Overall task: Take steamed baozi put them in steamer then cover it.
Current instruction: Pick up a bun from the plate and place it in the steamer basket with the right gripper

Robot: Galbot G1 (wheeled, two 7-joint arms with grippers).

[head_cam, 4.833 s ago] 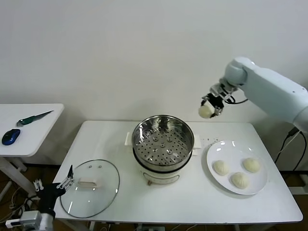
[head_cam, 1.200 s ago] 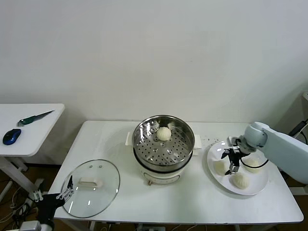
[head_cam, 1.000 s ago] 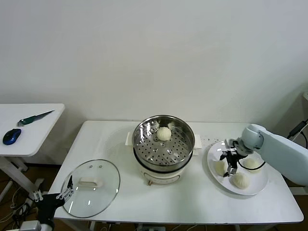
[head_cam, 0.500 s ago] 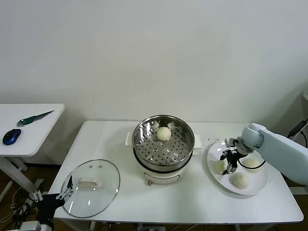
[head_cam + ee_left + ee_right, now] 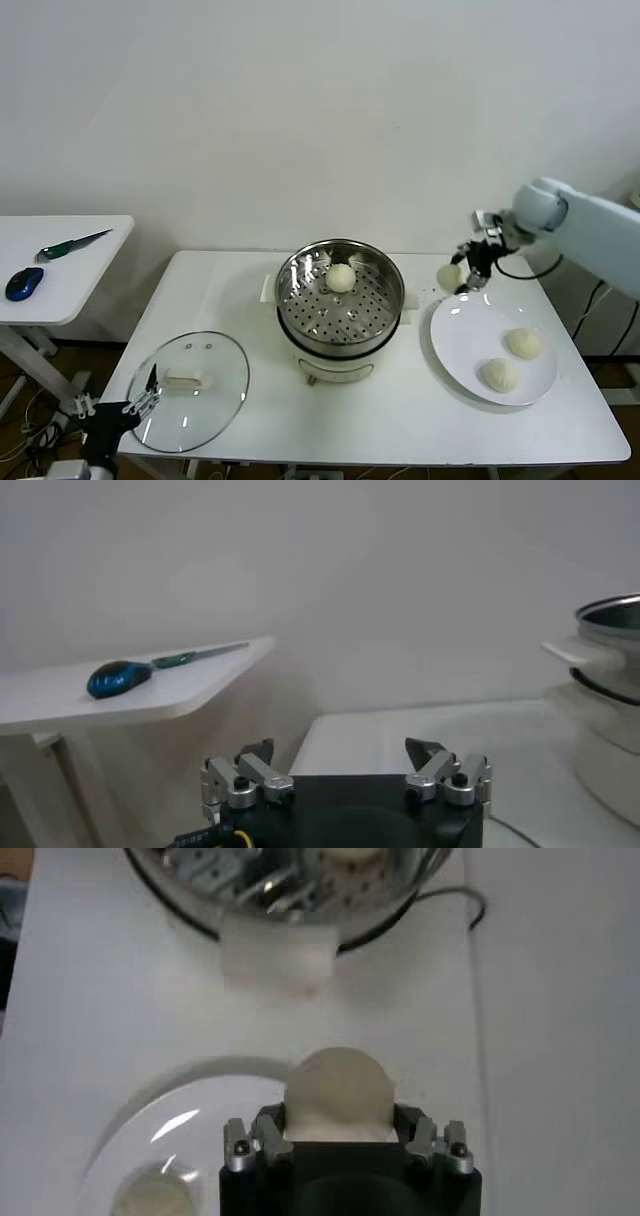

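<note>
My right gripper is shut on a cream-white baozi and holds it in the air above the far left rim of the white plate, to the right of the steamer. The held bun also shows in the right wrist view between the fingers. One baozi lies in the steel steamer basket at its far side. Two baozi lie on the plate. The glass cover lies flat at the table's front left. My left gripper is open and empty, raised above table height at the table's front left corner.
A small side table at the left holds a blue mouse and a green-handled knife. The steamer's white handle and a cable show in the right wrist view. The white table's front edge runs below the plate.
My right gripper closed on the left bun on the plate and lifted it up and toward the back. Two buns are left on the plate. The left arm barely moved.
</note>
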